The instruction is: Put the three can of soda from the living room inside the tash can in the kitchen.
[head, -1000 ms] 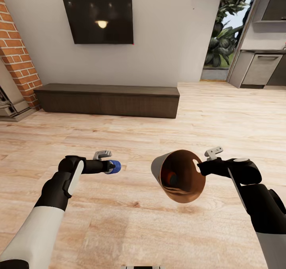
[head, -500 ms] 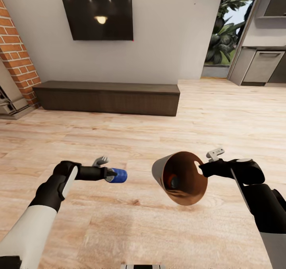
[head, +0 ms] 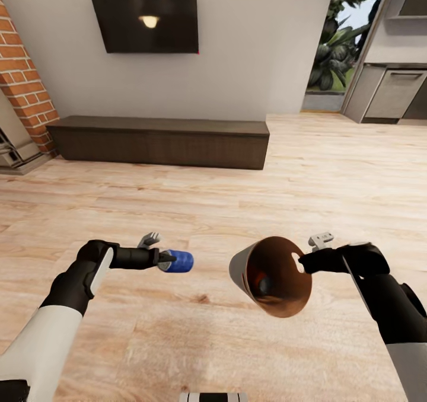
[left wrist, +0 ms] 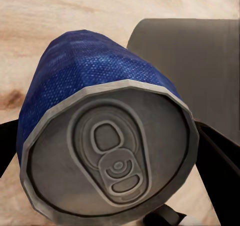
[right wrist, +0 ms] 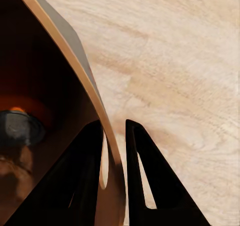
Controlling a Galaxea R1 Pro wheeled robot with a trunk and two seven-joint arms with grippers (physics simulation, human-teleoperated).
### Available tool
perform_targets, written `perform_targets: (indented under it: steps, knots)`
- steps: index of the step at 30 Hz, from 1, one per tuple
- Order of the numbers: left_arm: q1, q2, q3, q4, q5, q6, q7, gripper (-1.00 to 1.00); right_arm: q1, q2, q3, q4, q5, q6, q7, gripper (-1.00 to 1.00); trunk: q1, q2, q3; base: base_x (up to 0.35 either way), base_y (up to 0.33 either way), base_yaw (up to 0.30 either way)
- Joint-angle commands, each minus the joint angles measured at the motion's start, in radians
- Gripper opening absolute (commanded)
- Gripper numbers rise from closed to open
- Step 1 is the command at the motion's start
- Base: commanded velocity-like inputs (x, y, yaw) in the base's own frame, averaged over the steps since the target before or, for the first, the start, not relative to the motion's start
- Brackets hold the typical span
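My left gripper (head: 168, 261) is shut on a dark blue can of soda (head: 179, 261), held sideways above the wood floor; the left wrist view shows its silver top (left wrist: 112, 161) close up. To its right, my right gripper (head: 303, 262) is shut on the rim of the grey tash can (head: 274, 276), which is tilted with its coppery mouth facing me. An orange can of soda (head: 259, 281) lies inside it, also seen as a silver top (right wrist: 19, 127) in the right wrist view. The bin's grey wall (left wrist: 200, 61) shows behind the blue can.
A low dark wood bench (head: 160, 141) runs along the far wall under a wall television (head: 142, 12). A red brick fireplace (head: 21, 88) stands at left. Grey kitchen cabinets (head: 394, 93) show at the far right, past an opening with plants.
The left gripper has carried the blue can to the right, closer to the bin's mouth. The bin has dropped slightly in the right gripper. The head view has tilted down a little.
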Motion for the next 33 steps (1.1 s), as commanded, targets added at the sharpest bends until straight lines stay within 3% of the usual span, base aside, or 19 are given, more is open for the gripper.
perform_targets:
  steps: [1, 4, 7, 10, 14, 18, 23, 26, 28, 33]
  knots:
    - [-0.003, 0.007, 0.000, -0.003, -0.002, 0.000, -0.018, -1.00, -0.004, 0.000, 0.000, 0.017, -0.022, 0.004, 0.005, -1.00, 0.000, 0.000, -0.001, 0.000, 0.000, 0.000]
    - [-0.008, 0.022, 0.000, -0.005, -0.002, 0.000, -0.049, -1.00, -0.010, 0.000, 0.002, 0.036, -0.022, 0.004, 0.010, -1.00, 0.000, 0.000, -0.002, 0.000, 0.000, 0.000]
    - [-0.040, 0.053, -0.001, 0.002, -0.002, 0.000, -0.137, -1.00, -0.028, -0.002, 0.005, 0.064, -0.021, 0.004, 0.046, -1.00, 0.000, 0.000, -0.003, 0.000, 0.000, 0.000]
    - [-0.074, 0.087, -0.016, 0.002, -0.003, 0.000, -0.325, -1.00, -0.076, -0.018, 0.010, 0.132, -0.019, 0.004, 0.111, -1.00, 0.000, 0.000, -0.003, 0.000, 0.000, 0.000]
    - [-0.085, 0.097, -0.026, -0.004, -0.005, 0.000, -0.470, -1.00, -0.124, -0.026, 0.014, 0.189, -0.003, 0.004, 0.139, -1.00, 0.000, 0.000, -0.003, 0.000, 0.000, 0.000]
    - [-0.088, 0.093, -0.028, -0.009, -0.005, 0.000, -0.511, -1.00, -0.149, -0.022, 0.015, 0.223, 0.020, 0.004, 0.146, -1.00, 0.000, 0.000, -0.003, 0.000, 0.000, 0.000]
    - [-0.089, 0.082, -0.037, -0.036, -0.003, 0.000, -0.527, -1.00, -0.212, -0.018, 0.022, 0.354, 0.031, 0.004, 0.150, -1.00, 0.000, 0.000, -0.003, 0.000, 0.000, 0.000]
    - [-0.089, 0.048, -0.079, -0.041, -0.007, 0.000, -0.528, -1.00, -0.266, -0.015, 0.079, 0.493, 0.063, 0.004, 0.150, -1.00, 0.000, 0.000, -0.003, 0.000, 0.000, 0.000]
    - [-0.089, 0.024, -0.123, -0.039, -0.010, 0.000, -0.524, -1.00, -0.323, -0.006, 0.119, 0.614, 0.110, 0.004, 0.151, -1.00, 0.000, 0.000, -0.003, 0.000, 0.000, 0.000]
    - [-0.089, -0.004, -0.165, -0.031, -0.015, 0.000, -0.478, -1.00, -0.364, 0.034, 0.141, 0.707, 0.183, 0.004, 0.150, -1.00, 0.000, 0.000, -0.003, 0.000, 0.000, 0.000]
